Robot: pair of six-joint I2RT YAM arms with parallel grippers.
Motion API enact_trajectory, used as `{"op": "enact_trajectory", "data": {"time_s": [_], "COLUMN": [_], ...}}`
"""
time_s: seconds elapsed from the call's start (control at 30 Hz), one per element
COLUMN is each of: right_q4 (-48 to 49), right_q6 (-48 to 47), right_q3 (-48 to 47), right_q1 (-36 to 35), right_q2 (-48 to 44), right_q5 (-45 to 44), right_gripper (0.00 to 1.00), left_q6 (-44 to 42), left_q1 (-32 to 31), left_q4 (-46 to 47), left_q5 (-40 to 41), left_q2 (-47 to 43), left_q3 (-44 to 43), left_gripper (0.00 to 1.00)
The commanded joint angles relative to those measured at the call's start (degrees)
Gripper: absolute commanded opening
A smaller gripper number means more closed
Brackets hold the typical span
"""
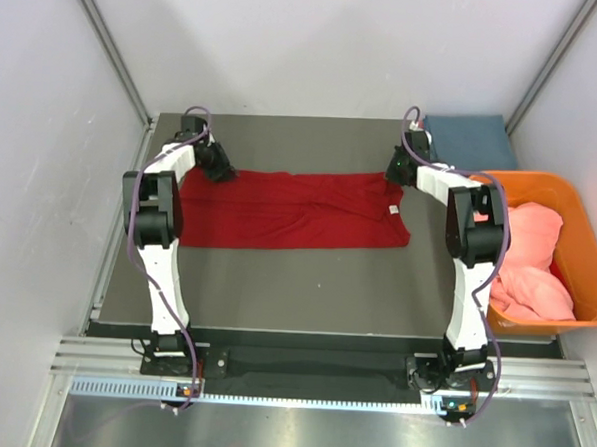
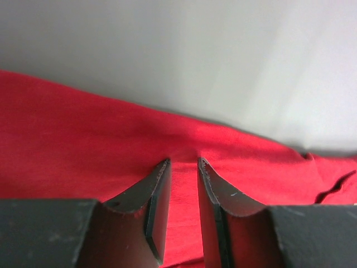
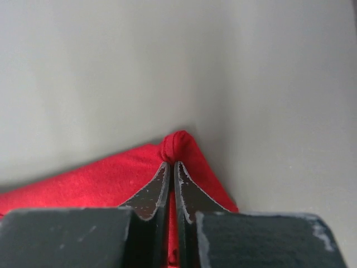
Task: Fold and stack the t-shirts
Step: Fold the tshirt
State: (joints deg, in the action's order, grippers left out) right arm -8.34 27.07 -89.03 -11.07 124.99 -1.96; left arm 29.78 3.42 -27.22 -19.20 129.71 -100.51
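Observation:
A deep red t-shirt (image 1: pixel 289 211) lies spread across the back half of the table, its small white neck label (image 1: pixel 390 209) near the right end. My left gripper (image 1: pixel 216 164) sits at the shirt's far left corner. In the left wrist view its fingers (image 2: pixel 183 161) stand narrowly apart with red cloth (image 2: pixel 83 145) filling the gap and puckering at the tips. My right gripper (image 1: pixel 396 172) is at the far right corner. In the right wrist view it (image 3: pixel 170 163) is shut on a bunched corner of the red cloth (image 3: pixel 177 144).
A blue t-shirt (image 1: pixel 470 139) lies folded at the back right corner. An orange plastic tub (image 1: pixel 588 249) stands on the table's right side with a salmon-pink t-shirt (image 1: pixel 532 266) heaped in it. White walls close in on three sides.

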Motion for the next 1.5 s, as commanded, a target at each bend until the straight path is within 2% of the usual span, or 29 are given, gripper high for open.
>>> {"op": "enact_trajectory", "data": {"time_s": [0.0, 0.1, 0.37, 0.53, 0.63, 0.77, 0.97, 1.03, 1.07, 1.1, 1.13, 1.17, 1.23, 1.37, 1.4, 1.47], "right_q4": [-2.47, -1.16, 4.21, 4.82, 6.14, 7.02, 7.90, 7.90, 7.99, 7.90, 9.47, 10.44, 11.42, 6.86, 7.19, 6.93], "right_q6": [1.58, 2.11, 5.01, 7.02, 7.91, 8.26, 6.94, 6.86, 6.86, 6.51, 6.42, 6.33, 5.72, 5.54, 6.15, 6.59], "right_q3": [-2.63, -3.51, -9.48, -19.76, -25.03, -32.93, -45.68, -46.58, -45.54, -43.96, -41.51, -35.57, -30.52, -18.68, -15.85, -8.48], "right_q1": [-0.18, -0.18, -0.27, -0.18, -0.09, -0.01, 0.61, 0.87, 1.05, 1.05, 1.05, 0.88, 0.79, 0.09, -0.18, -0.88], "right_q2": [0.96, 1.84, 7.71, 13.69, 17.47, 21.16, 28.81, 29.00, 28.13, 26.81, 22.71, 20.14, 13.13, 2.21, -0.07, -6.67], "right_q5": [-4.10, -3.85, -3.23, -2.09, -1.47, -2.00, 0.02, 3.17, 4.23, 5.63, 6.34, 7.05, 8.63, 9.78, 10.13, 10.13], "right_gripper": [0.00, 0.00, 0.00, 0.00, 0.00, 0.00, 0.00, 0.00, 0.02, 0.07, 0.11, 0.15, 0.26, 0.34, 0.40, 0.43], "left_q6": [1.50, 2.74, 2.30, 1.77, 1.86, 1.51, -1.83, -3.76, -4.29, -4.81, -4.99, -4.99, -4.12, -1.57, -0.61, 0.28], "left_q1": [2.99, 3.78, 3.96, 3.09, 2.12, 0.10, -3.24, -5.35, -5.79, -6.58, -6.67, -6.76, -6.76, -5.27, -3.87, -1.14], "left_q4": [-5.12, -3.72, -5.73, -2.33, 1.28, 0.34, -5.38, -8.28, -9.24, -10.03, -10.39, -10.31, -9.44, -4.87, -4.42, -5.12], "left_q5": [11.18, 14.80, 23.07, 17.12, 12.81, 10.68, 14.62, 16.82, 18.39, 22.15, 22.62, 22.63, 22.54, 22.01, 21.06, 19.47], "left_q2": [0.55, -1.73, -11.57, -21.92, -26.51, -27.76, -31.09, -32.59, -33.11, -33.73, -33.91, -34.08, -34.96, -36.37, -36.72, -36.90], "left_q3": [1.36, 4.09, 4.62, 12.95, 23.04, 26.94, 28.97, 29.32, 29.58, 30.10, 31.50, 32.38, 35.10, 38.19, 38.46, 37.58], "left_gripper": [0.32, 0.32, 0.33, 0.33, 0.33, 0.33, 0.33, 0.33, 0.33, 0.33, 0.34, 0.34, 0.35, 0.39, 0.40, 0.40]}}
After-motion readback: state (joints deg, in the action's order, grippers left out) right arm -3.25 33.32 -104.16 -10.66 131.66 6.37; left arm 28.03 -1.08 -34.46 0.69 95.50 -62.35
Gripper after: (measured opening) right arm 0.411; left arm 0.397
